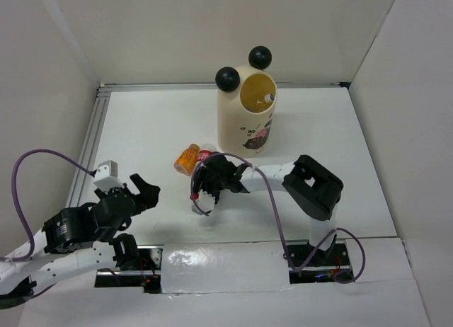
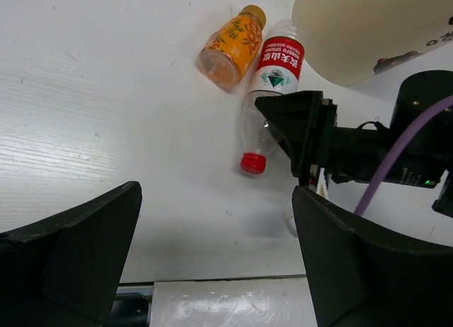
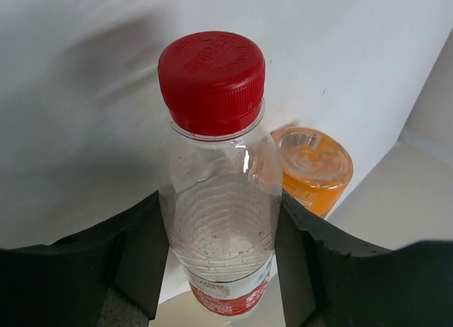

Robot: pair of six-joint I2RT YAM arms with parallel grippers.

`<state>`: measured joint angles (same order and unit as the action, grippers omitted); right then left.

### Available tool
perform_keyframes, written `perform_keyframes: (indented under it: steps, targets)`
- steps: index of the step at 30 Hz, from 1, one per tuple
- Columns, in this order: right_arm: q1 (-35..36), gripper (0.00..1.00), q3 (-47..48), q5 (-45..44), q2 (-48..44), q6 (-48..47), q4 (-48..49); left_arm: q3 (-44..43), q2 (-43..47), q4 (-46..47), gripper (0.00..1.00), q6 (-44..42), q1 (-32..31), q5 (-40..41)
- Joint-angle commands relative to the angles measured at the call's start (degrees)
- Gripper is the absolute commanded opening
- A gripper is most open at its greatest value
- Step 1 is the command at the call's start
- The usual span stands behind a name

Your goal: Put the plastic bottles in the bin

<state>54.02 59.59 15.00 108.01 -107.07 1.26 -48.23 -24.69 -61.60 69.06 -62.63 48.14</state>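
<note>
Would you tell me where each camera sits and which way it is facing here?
Top external: above and behind the robot, looking down on the table, bin, left arm and right arm.
Left wrist: high over the table, facing the orange bottle, red-capped bottle and right gripper; own open fingers frame it.
Right wrist: looks along the red-capped bottle, cap nearest, between its own fingers.
Shared: both wrist views show both bottles.

The cream bin (image 1: 244, 129) with black ball ears stands upright at twelve o'clock, a white-capped bottle (image 1: 269, 98) showing inside. At its seven o'clock a clear red-capped bottle (image 2: 272, 79) lies on its side, a short orange bottle (image 2: 230, 44) just beside it
</note>
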Motion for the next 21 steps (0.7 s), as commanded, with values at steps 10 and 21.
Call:
perform_keyframes:
  steps: [10, 21]
  targets:
    - [0.38, 0.34, 12.81, 27.23, -24.15, 38.82, -19.98, 3.58, -7.90, 15.02, 1.00, -6.39, 0.23, 0.90]
    - [-11.29, 0.34, 12.66, 30.61, -40.14, 88.65, 6.88, 2.97, -13.54, 18.01, 1.00, -5.16, 0.23, -0.24]
